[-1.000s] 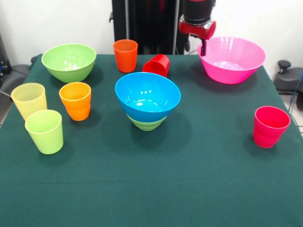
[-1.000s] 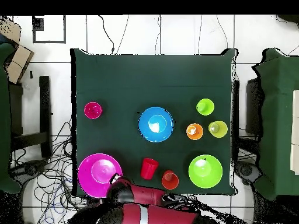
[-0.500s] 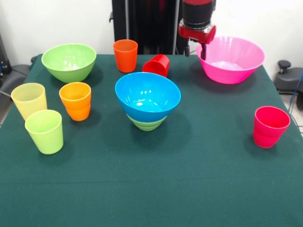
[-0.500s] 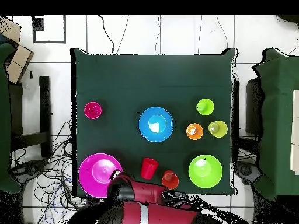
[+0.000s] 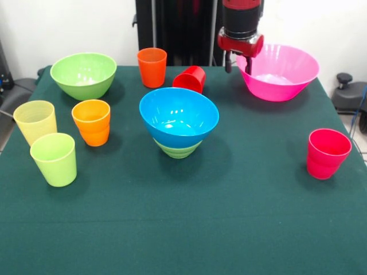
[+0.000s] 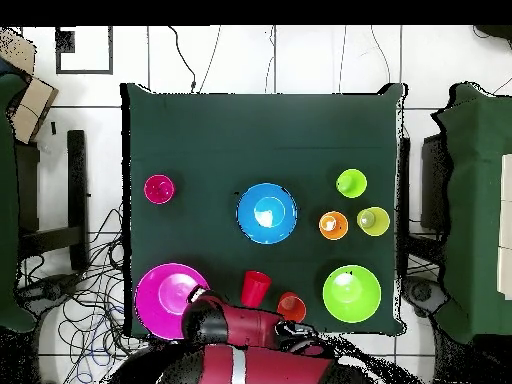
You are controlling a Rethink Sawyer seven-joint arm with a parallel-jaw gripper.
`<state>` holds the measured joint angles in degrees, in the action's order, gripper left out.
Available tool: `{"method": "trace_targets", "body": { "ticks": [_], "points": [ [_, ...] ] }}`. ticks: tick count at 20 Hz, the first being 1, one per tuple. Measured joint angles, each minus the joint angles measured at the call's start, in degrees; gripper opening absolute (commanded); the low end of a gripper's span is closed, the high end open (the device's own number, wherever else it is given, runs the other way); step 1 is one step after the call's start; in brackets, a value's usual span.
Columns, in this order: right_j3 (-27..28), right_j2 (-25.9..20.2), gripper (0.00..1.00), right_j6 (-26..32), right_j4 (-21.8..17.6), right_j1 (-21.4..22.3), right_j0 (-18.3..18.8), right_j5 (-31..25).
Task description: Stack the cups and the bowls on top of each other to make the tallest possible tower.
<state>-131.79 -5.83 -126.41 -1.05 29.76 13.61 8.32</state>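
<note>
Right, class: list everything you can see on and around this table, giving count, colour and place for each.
Table: one, dark green cloth.
Bowls: four. Large light green, far left corner; pink, far right; blue, centre, nested in a small light green one.
Cups: six. Pale yellow and lime green, left edge; orange beside them; darker orange, upright at the back; red, lying tipped beside it; pinkish-red, right.
Gripper: one, red and black, at the pink bowl's left rim, holding nothing.
</note>
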Motion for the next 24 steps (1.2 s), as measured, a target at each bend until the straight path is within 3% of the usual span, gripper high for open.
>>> {"method": "trace_targets", "body": {
  "ticks": [17, 18, 24],
  "points": [
    [0.81, -0.01, 1.0, 0.0, 0.11, -3.39, -2.76, 0.0],
    [0.81, -0.02, 0.0, 0.0, 0.07, -3.77, -2.75, 0.02],
    [0.69, -0.22, 0.0, 0.01, 0.05, -3.21, -2.87, -0.04]
  ]
}}
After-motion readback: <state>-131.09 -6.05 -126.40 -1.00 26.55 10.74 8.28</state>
